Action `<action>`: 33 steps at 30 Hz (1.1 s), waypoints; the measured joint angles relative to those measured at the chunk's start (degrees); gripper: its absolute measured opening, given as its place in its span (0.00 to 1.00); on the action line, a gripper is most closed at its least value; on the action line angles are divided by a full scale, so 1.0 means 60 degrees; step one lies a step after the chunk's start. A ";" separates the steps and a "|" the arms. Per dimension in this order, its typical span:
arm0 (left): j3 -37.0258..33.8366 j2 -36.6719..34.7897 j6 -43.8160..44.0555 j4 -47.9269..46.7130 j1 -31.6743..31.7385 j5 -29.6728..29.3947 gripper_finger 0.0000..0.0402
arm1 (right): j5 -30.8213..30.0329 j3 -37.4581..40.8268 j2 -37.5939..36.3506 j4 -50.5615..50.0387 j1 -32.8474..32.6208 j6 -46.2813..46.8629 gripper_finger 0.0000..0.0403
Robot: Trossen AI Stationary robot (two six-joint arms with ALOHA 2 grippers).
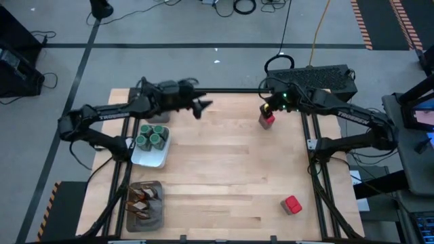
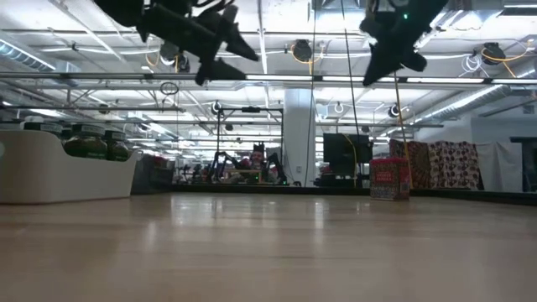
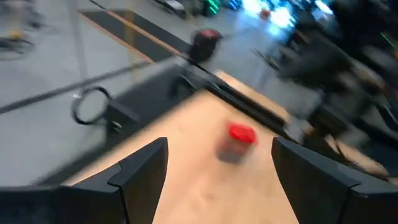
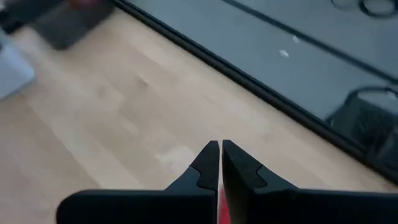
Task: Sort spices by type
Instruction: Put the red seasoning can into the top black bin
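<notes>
**Table furniture apart from the sorting**

A white dish [image 1: 154,157] sits near the left edge of the wooden table [image 1: 224,169]. A grey mesh tray [image 1: 154,213] lies at the front-left corner. A second grey tray [image 1: 160,117] sits at the back-left corner.

Two dark jointed arms with white lettering and black fingers [image 4: 244,171].

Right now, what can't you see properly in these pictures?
- Red box in the left wrist view: blurred, no print readable.
- Sachets in the grey tray, high view: too small to count.
- Jars in the white dish, low view: mostly hidden by its wall.
- Second red box: only the high view shows it.
</notes>
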State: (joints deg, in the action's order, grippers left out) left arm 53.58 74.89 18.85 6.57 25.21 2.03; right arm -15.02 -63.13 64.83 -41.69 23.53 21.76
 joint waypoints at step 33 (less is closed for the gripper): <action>0.0313 0.0463 0.0291 0.0061 -0.1210 0.0253 0.72 | 0.1257 0.3182 0.2672 -0.0026 0.3127 0.1312 0.00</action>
State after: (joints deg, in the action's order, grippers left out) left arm 55.46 77.67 20.60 6.94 17.95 3.55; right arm -7.47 -44.04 80.86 -41.85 42.29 29.63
